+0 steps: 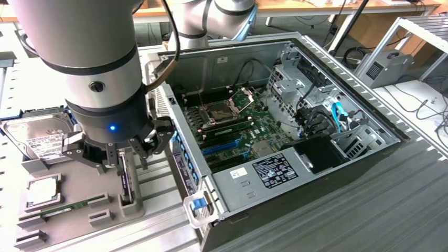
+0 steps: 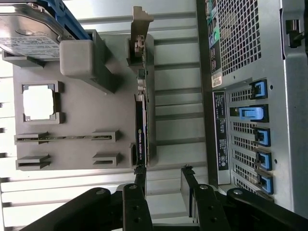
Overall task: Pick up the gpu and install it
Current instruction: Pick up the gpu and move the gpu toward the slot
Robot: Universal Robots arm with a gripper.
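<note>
The gpu (image 2: 140, 120) stands on its long edge in a slot of the grey holder tray (image 2: 86, 110), on the exterior view's left. Its silver bracket is at the far end, rising clear of the slot. The card's upper edge is free, with open air above it.

A strip of bare ribbed counter (image 2: 178, 77) lies between the tray and the rear panel of the computer case (image 1: 242, 185). The case lies on its side to the exterior view's right with its open face up. Inside, the blue expansion slots (image 1: 231, 143) are uncovered, with drive cages and cables crowding the far right wall. Blue latches (image 2: 257, 113) run down the rear panel.

A hard drive (image 1: 39, 137) sits at the tray's far left corner, touching a raised grey block. A square processor (image 1: 43, 188) sits nearer, and a narrow memory stick (image 1: 64, 208) nearer again. All three are well apart from the card.

Pale lettering runs along the gpu's dark edge, too small to read. The hard drive carries a white label and the case a black-and-white sticker (image 1: 274, 171). A long sticker (image 2: 222, 139) is on the rear panel. None of this print is legible.

The arm (image 1: 98, 68) hangs over the tray. The jaws are partly open and released, grasping nothing. They hover above the card's bracket-free end, and one finger lines up with the card's edge in the wrist view.
</note>
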